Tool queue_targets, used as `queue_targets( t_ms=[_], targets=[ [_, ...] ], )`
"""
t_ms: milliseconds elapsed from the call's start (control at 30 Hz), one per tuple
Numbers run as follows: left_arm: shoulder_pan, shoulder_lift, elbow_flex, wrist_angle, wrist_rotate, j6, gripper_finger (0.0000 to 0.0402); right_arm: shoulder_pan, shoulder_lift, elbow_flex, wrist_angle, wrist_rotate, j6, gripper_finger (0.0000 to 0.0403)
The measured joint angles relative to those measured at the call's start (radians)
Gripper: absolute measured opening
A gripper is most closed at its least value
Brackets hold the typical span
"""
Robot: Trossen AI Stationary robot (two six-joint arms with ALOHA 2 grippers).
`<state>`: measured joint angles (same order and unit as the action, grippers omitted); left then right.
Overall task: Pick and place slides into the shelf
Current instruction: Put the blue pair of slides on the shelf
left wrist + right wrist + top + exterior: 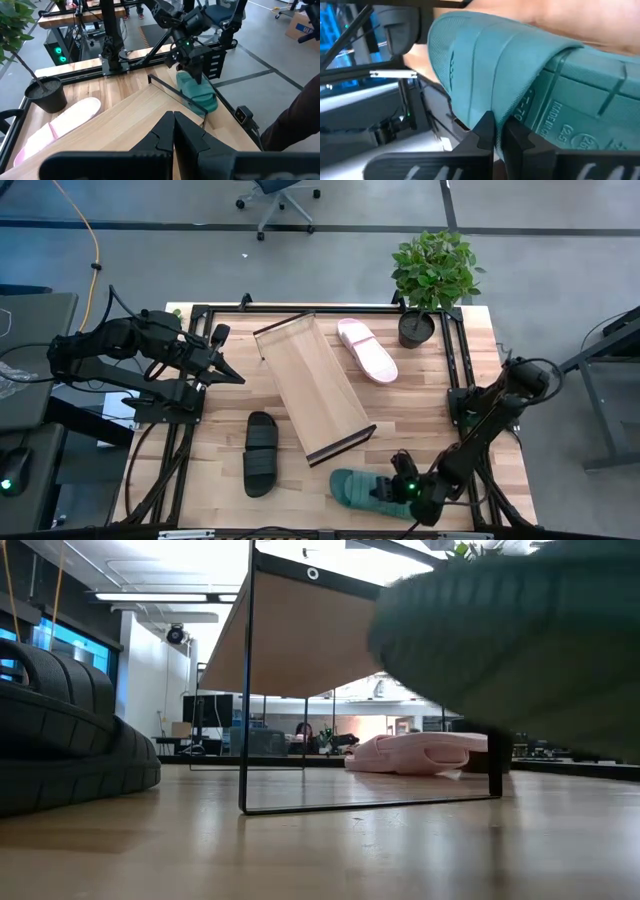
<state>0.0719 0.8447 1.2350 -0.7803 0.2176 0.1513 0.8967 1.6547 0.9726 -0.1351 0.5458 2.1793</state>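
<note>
The dark green slide (362, 487) is at the table's near right, just off the near end of the light-wood shelf (315, 387), which lies slantwise mid-table. My right gripper (402, 485) is shut on the green slide, which fills the right wrist view (485, 65) and hangs over the table in the low view (520, 640). The black slide (261, 452) lies sole-down left of the shelf. The pale pink slide (366, 350) lies sole-down at the shelf's far right. My left gripper (228, 370) is shut and empty above the table's left side. My right gripper pinches the green slide between its two fingers at the side edge of its strap, where the strap meets the sole (506, 112). The fingers (196, 70) come at a slant from the right, about halfway between straight down and level. The slide is tilted, and its ribbed underside (560, 690) shows above the tabletop in the low view.
A potted plant (430, 280) stands at the far right corner. Black frame rails (170, 450) run along the table's left and right sides. The shelf's dark end rail (246, 690) stands near the green slide. Bare tabletop lies between the black slide and the near edge.
</note>
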Motion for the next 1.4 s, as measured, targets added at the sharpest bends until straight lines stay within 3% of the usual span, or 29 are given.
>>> queue_targets(
  t_ms=[1400],
  targets=[
    [0.000, 0.000, 0.000, 0.019, -0.028, -0.025, 0.0001, 0.043, -0.357, 0.000, -0.048, -0.092, -0.310, 0.0000]
  ],
)
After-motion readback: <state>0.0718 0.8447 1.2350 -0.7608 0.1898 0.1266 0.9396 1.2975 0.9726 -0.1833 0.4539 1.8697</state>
